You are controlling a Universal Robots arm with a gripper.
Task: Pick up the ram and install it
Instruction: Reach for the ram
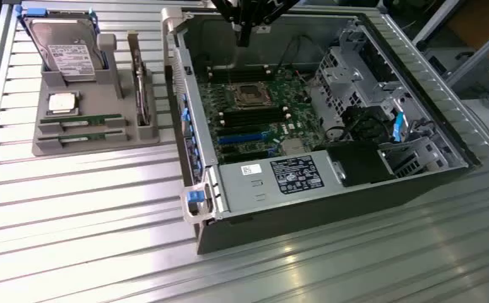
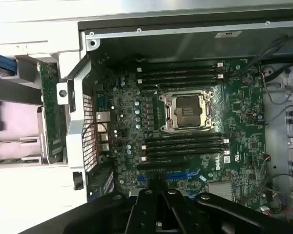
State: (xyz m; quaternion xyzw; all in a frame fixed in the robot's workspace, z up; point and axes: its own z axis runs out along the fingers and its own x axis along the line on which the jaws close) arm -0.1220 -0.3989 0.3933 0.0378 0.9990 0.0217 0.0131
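Slatted table (image 1: 101,208) — ram (image 1: 82,118) apparently untouched, gripper (image 1: 242,41) over motherboard (image 2: 244,97).

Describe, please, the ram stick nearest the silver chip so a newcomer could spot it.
On the exterior view's left, a grey tray sits beside the open computer case. Two long green sticks lie side by side there; the ram is the one beside the square silver chip.

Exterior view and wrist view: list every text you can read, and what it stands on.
"DELL": printed on the motherboard.
Power supply label: too small to read.
White sticker beside it: too small to read.
Hard drive label: too small to read.
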